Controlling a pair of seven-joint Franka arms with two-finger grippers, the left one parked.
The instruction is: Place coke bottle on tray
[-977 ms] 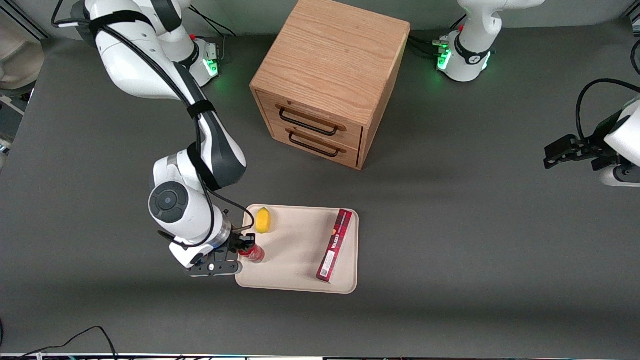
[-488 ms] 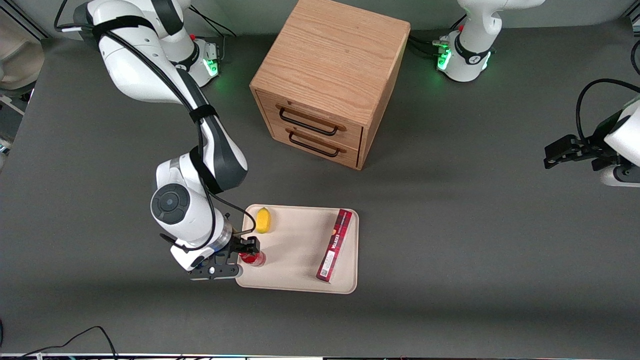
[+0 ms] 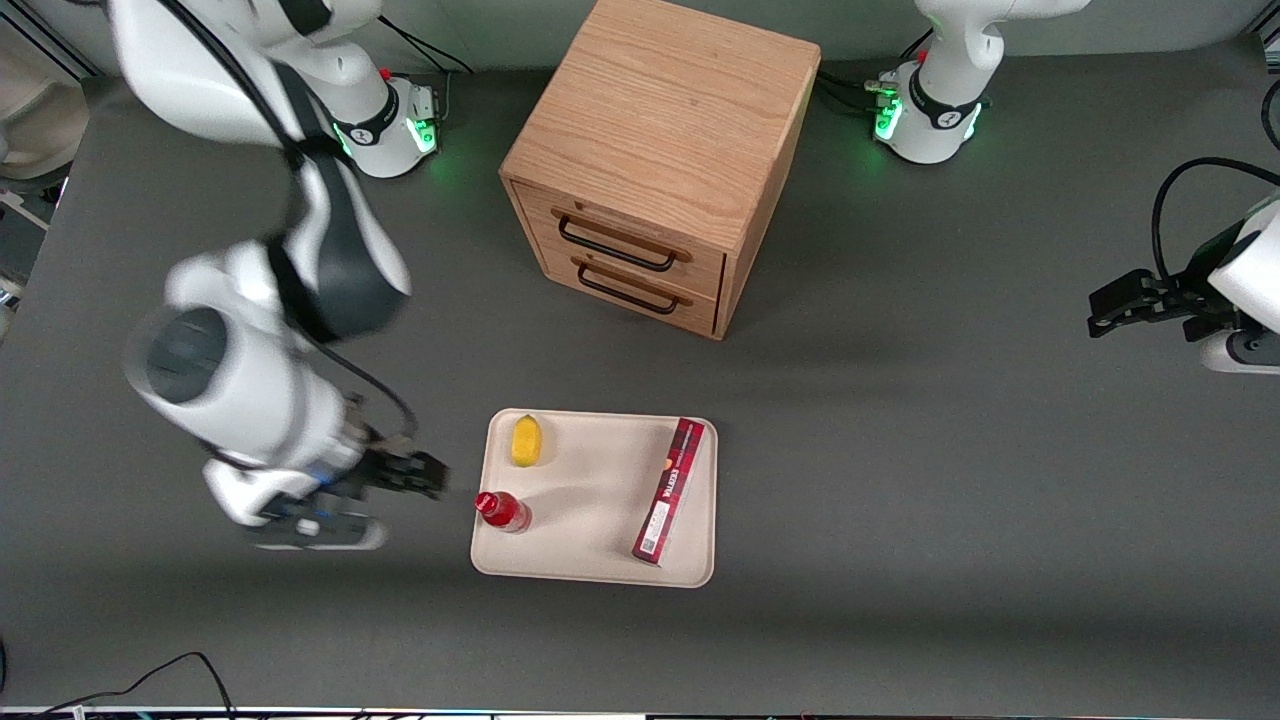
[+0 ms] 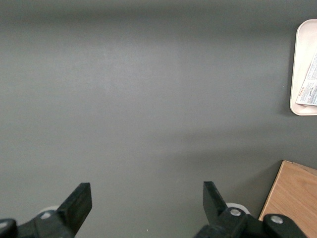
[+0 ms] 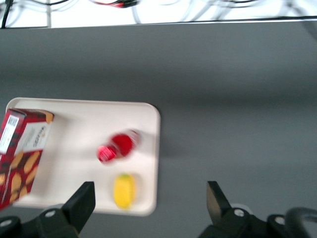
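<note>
Red and glossy, the coke bottle [image 3: 503, 511] stands on the tray [image 3: 600, 560], close to the tray's edge toward the working arm's end of the bench [image 3: 900, 500], free of any grip. From the wrist camera it shows as a red cap and shoulder [image 5: 118, 147] just inside the tray's rim [image 5: 157, 148].

Clear of the tray, over bare bench toward the working arm's end, the tool [image 3: 425, 478] hangs above the surface with its fingers spread wide and nothing between them; the wrist view shows both fingers [image 5: 83, 201] well apart.

On the same cream tray, a long dark-red box [image 3: 669, 489] lies along the edge toward the parked arm's end, reaching from the nearer rim toward the farther one. A lemon [image 3: 526, 440] sits farther from the front camera than the bottle, near the tray's farther corner.

Farther still, a wooden two-drawer cabinet [image 3: 660, 160] stands on the bench, both drawers shut, black handles facing the tray.
</note>
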